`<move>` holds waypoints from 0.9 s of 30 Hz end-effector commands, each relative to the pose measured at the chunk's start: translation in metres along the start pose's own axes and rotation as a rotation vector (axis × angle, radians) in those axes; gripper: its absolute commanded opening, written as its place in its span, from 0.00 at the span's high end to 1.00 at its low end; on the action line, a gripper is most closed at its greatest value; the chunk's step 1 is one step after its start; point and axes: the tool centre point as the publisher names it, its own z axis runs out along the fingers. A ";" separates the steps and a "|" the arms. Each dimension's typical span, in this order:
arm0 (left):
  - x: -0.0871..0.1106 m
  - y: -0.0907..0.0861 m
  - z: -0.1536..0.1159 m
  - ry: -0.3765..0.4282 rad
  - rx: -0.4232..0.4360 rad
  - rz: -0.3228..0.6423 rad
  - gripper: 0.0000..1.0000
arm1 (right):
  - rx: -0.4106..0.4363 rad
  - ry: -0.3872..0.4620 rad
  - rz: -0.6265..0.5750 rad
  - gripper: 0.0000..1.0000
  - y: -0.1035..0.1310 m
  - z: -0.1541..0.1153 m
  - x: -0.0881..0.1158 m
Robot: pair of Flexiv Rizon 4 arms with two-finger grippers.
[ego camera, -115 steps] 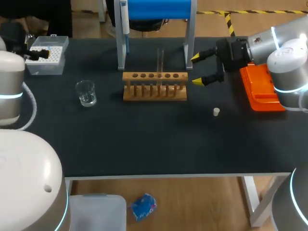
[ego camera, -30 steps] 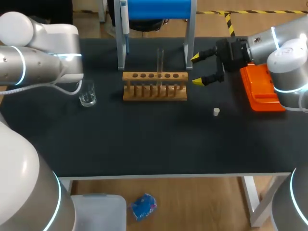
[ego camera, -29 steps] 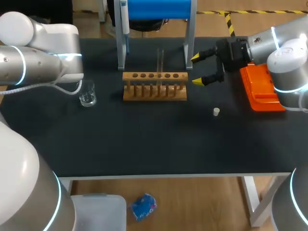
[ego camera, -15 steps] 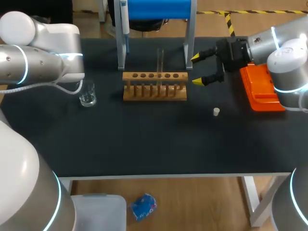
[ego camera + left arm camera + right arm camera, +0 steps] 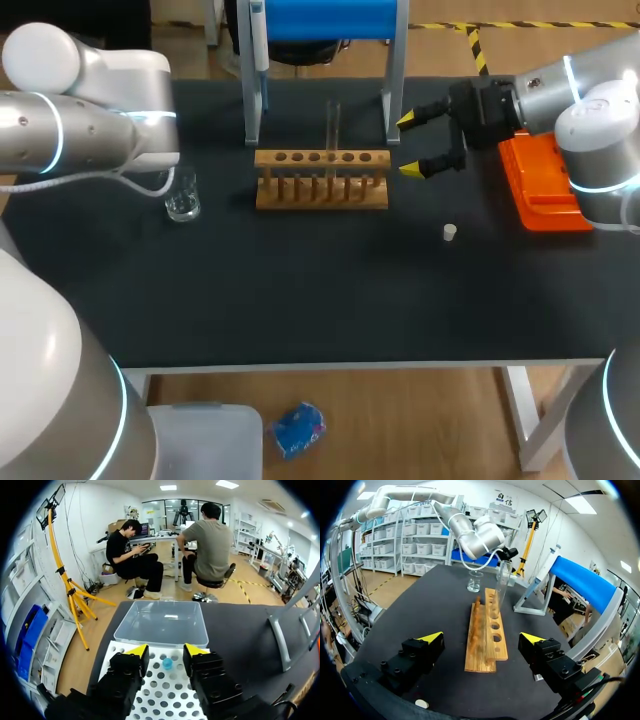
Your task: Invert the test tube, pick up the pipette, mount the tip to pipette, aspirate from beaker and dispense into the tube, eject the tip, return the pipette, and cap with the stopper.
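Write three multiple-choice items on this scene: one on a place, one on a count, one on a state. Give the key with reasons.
1. The small white cylindrical stopper lies:
A. on the black table, apart from the wooden test-tube rack
B. in a hole of the rack
C. on the floor

2. Clear glass test tubes standing in the rack:
A. none
B. one
C. four

3. The right gripper with yellow tips is:
A. shut on the tube
B. shut on the stopper
C. open, holding nothing

Key: 1 A, the stopper sits on bare table to the right of the rack in the head view. 2 B, a single tube rises from the rack. 3 C, its fingers stand wide apart with nothing between them.
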 end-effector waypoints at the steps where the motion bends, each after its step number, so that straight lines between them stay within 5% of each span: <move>1: 0.001 0.000 0.006 -0.009 -0.008 0.001 0.70 | 0.001 0.000 -0.001 0.00 0.000 0.000 0.000; 4: 0.001 0.000 0.006 -0.011 -0.012 0.000 1.00 | 0.001 0.000 -0.001 0.00 0.000 0.000 0.000; 27: -0.009 0.009 0.000 -0.020 -0.001 -0.080 1.00 | 0.001 0.000 -0.001 0.00 0.000 0.000 0.000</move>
